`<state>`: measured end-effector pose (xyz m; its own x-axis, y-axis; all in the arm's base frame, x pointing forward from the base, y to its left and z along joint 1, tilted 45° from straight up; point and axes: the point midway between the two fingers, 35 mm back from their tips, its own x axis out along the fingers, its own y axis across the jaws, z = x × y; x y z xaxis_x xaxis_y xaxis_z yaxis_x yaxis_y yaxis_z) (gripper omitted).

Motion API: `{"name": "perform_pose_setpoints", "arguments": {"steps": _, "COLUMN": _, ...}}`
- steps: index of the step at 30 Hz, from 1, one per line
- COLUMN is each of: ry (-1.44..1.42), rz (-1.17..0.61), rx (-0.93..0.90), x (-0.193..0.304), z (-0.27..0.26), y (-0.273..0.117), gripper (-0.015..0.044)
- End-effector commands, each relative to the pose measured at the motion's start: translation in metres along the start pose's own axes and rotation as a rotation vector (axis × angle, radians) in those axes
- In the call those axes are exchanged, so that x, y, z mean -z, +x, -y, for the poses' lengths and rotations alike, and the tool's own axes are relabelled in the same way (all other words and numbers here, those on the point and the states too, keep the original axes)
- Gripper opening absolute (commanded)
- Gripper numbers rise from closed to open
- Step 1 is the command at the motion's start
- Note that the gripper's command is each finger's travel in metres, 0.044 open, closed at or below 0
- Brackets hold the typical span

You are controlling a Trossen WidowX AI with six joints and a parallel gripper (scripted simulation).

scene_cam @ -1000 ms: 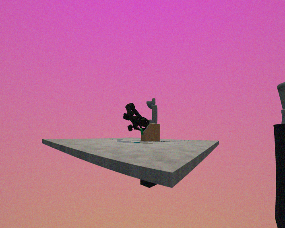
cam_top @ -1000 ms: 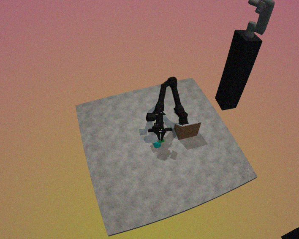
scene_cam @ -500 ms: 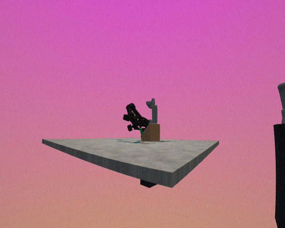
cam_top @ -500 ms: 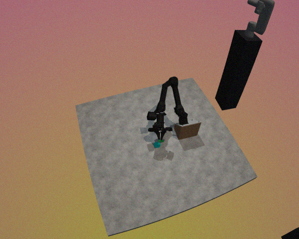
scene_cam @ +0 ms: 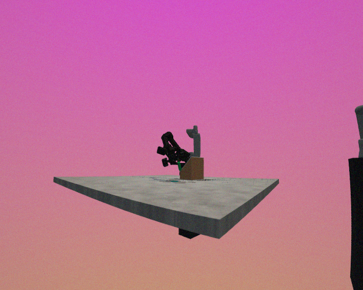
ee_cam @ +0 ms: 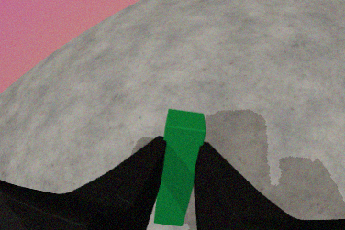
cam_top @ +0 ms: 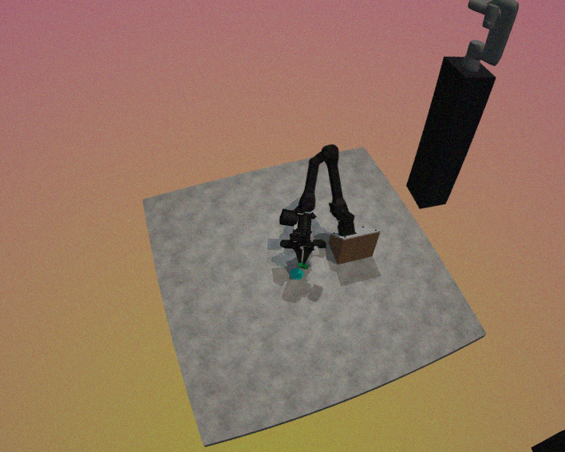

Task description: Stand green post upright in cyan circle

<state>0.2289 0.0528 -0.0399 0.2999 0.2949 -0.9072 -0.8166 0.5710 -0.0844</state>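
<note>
The green post (cam_top: 302, 265) (scene_cam: 179, 165) (ee_cam: 180, 173) is held between the fingertips of my gripper (cam_top: 302, 262) (ee_cam: 182, 147). In the exterior view it hangs above the table, close to upright with a slight tilt. The gripper is shut on it. The cyan circle (cam_top: 296, 274) (scene_cam: 174, 181) lies flat on the table, just in front of the post in the top view and below it in the exterior view. The circle does not show in the wrist view.
A brown block with a sloped side (cam_top: 357, 247) (scene_cam: 196, 169) stands beside the arm's base on the grey table (cam_top: 254, 370) (scene_cam: 187, 199). A grey arm on a tall black pedestal (cam_top: 450, 136) stands beyond the table's edge. Shadows of the arm fall around the circle.
</note>
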Motion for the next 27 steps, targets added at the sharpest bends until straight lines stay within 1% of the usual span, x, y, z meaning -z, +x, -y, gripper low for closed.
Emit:
{"name": "perform_pose_setpoints", "arguments": {"steps": 1, "ry": -0.018, "rz": 0.038, "rx": 0.016, "x": -0.002, "z": 0.002, "y": -0.003, "gripper": 0.0023}}
{"name": "perform_pose_setpoints", "arguments": {"steps": 27, "ry": -0.108, "rz": 0.2, "rx": 0.083, "x": -0.005, "z": 0.003, "y": -0.015, "gripper": 0.0023}}
